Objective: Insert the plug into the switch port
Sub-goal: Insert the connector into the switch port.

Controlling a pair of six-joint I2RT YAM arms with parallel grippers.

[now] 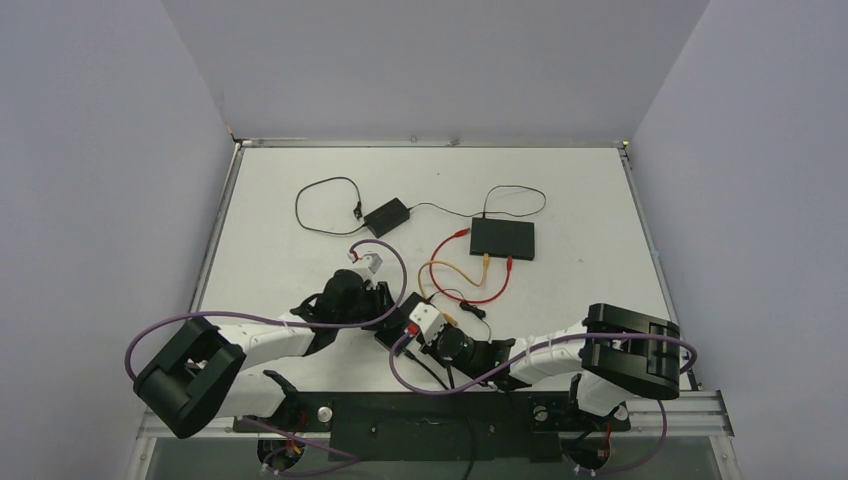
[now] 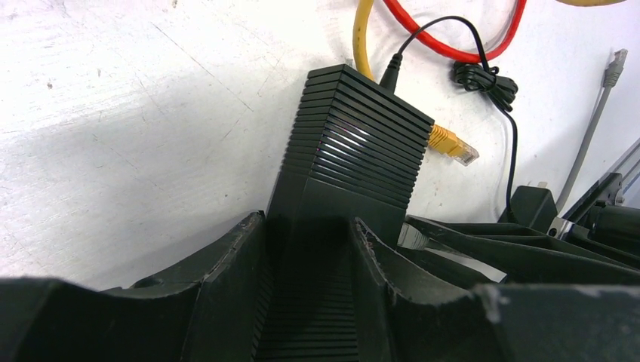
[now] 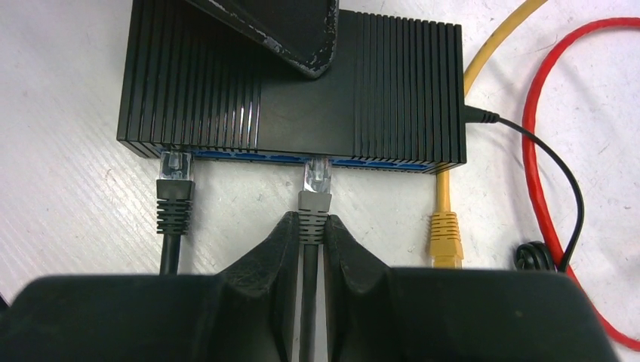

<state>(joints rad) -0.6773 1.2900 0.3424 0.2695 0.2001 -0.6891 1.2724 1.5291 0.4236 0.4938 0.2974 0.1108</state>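
Note:
The switch (image 3: 302, 98) is a black ribbed box with a blue port row on its near face. My right gripper (image 3: 314, 222) is shut on the boot of a grey plug (image 3: 316, 185). The plug's clear tip sits at a middle port; its depth is hidden. A dark plug (image 3: 174, 188) sits in the left port. In the left wrist view the switch (image 2: 355, 151) stands between my left gripper's (image 2: 308, 226) fingers, which press its sides. From above, both grippers (image 1: 385, 305) (image 1: 432, 335) meet at the switch (image 1: 395, 325) near the table's front.
A loose yellow plug (image 3: 445, 234) lies beside the switch's right end, with a red cable (image 3: 543, 188) and a thin black power lead (image 3: 528, 132) curling past it. Further back sit a second black box (image 1: 503, 238) with red and yellow cables and a small black adapter (image 1: 386, 215).

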